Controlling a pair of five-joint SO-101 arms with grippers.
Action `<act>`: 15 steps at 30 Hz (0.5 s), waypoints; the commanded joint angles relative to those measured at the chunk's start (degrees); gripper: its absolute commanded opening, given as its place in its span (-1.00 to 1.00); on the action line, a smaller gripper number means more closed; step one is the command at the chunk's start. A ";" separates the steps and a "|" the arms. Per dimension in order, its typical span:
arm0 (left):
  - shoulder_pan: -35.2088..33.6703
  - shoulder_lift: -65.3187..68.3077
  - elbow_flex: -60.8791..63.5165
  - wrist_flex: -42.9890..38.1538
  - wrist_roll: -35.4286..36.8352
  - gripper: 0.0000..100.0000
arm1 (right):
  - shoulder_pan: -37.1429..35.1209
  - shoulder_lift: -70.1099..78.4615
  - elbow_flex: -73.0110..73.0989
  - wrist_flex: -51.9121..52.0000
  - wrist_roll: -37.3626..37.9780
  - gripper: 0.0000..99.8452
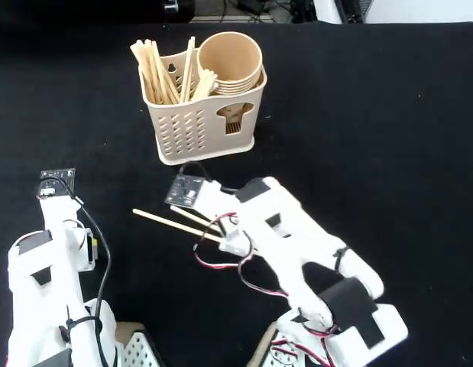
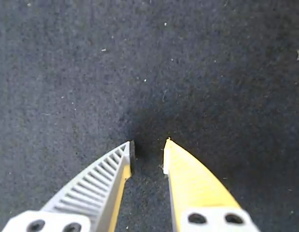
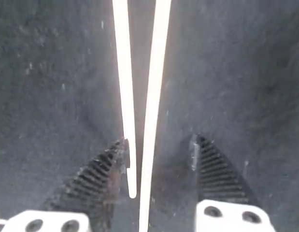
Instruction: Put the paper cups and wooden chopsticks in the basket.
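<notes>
The paper cups already sit in the basket. Two loose chopsticks lie in front of the basket, between the right gripper's parted jaws. Closing on them likely comes next. The left gripper hangs parted and empty.
</notes>
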 commanded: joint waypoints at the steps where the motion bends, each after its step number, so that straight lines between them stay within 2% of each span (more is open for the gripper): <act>1: -0.22 -0.44 -0.04 -2.02 0.53 -0.73 | -5.19 1.10 -6.11 0.18 -3.25 -0.53; 5: -0.22 -0.44 -0.04 -2.02 0.53 -0.73 | -8.18 6.29 -11.03 -0.26 -5.71 -0.53; 11: -0.22 -0.44 -0.04 -2.02 0.53 -0.73 | -4.04 19.03 -20.62 -0.18 -6.42 -0.53; 15: -0.22 -0.44 -0.04 -2.02 0.53 -0.73 | -4.04 22.90 -21.32 0.44 -6.07 -0.58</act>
